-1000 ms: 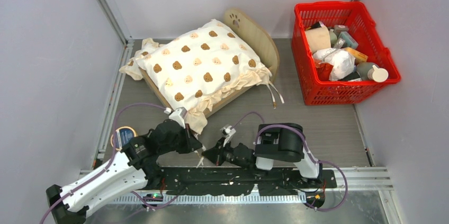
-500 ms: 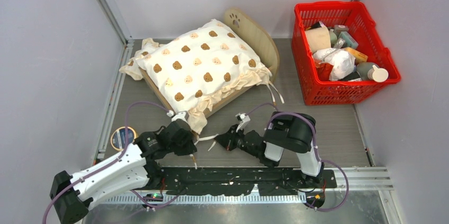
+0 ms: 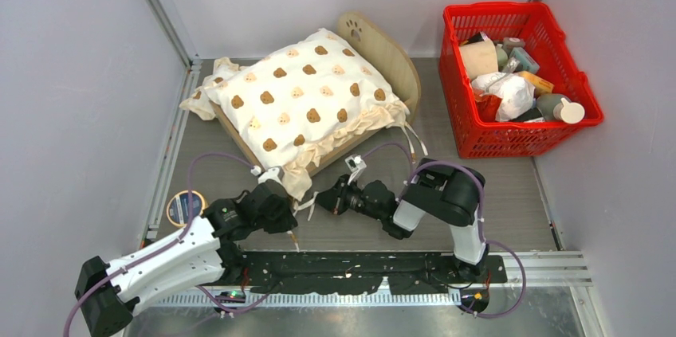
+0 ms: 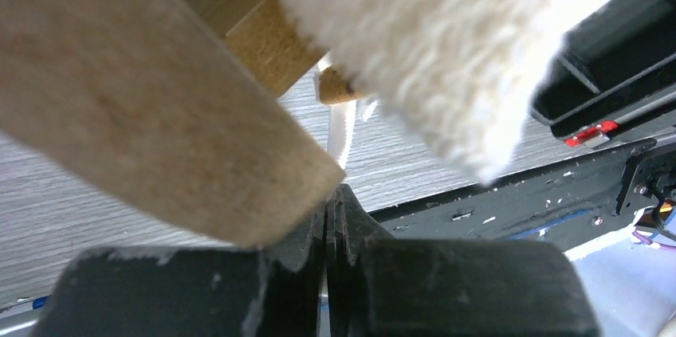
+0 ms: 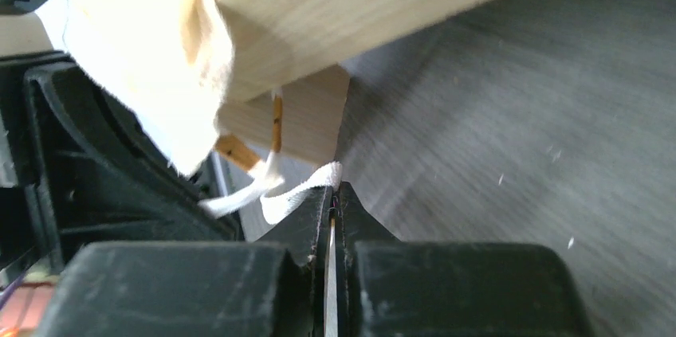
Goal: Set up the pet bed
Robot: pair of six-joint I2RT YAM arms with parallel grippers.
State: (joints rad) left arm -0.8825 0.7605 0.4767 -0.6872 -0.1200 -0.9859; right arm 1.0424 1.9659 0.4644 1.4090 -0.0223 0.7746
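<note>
The pet bed (image 3: 386, 52), a light-wood frame with a paw-print headboard, stands mid-table under a cream bear-print cushion (image 3: 299, 94). At its near corner, white tie ribbons (image 3: 307, 204) hang from the cushion's ruffle. My left gripper (image 3: 287, 221) is shut beside the bed's wooden leg (image 4: 159, 90), and a white ribbon (image 4: 343, 126) runs down into its tips (image 4: 328, 197). Facing it from the right, my right gripper (image 3: 321, 197) is shut on another ribbon (image 5: 299, 193), which enters the tips (image 5: 333, 193) just below the bed frame (image 5: 383, 10).
A red basket (image 3: 448, 90) full of packets and bottles stands at the back right. A tape roll (image 3: 185, 205) lies by the left rail. More loose ties (image 3: 410, 142) trail from the bed's right corner. Grey walls close in on three sides.
My right gripper has moved up and back toward the bed's near corner, carrying its ribbon. The left gripper moved lower, with only a small level shift.
</note>
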